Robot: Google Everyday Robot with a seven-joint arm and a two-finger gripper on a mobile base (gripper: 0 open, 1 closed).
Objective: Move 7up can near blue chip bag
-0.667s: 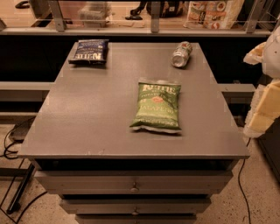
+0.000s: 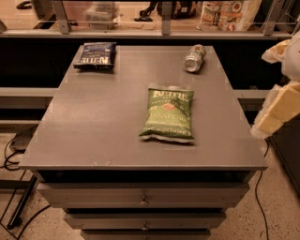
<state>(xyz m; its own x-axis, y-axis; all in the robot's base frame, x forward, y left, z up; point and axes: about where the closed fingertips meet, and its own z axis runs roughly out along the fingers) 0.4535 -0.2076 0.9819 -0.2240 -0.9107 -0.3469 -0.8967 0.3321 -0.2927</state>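
Note:
The 7up can (image 2: 194,57) lies on its side at the far right of the grey table top (image 2: 98,117), its silver end facing me. The blue chip bag (image 2: 96,54) lies flat at the far left corner, well apart from the can. My gripper (image 2: 276,110) hangs at the right edge of the view, beside the table's right edge and off the top, well short of the can and holding nothing I can see.
A larger green jalapeno chip bag (image 2: 168,114) lies in the middle of the table, between the gripper's side and the far left. Drawers (image 2: 143,199) front the table. A counter with packaged goods (image 2: 225,14) runs behind. Cables (image 2: 14,150) lie on the floor at the left.

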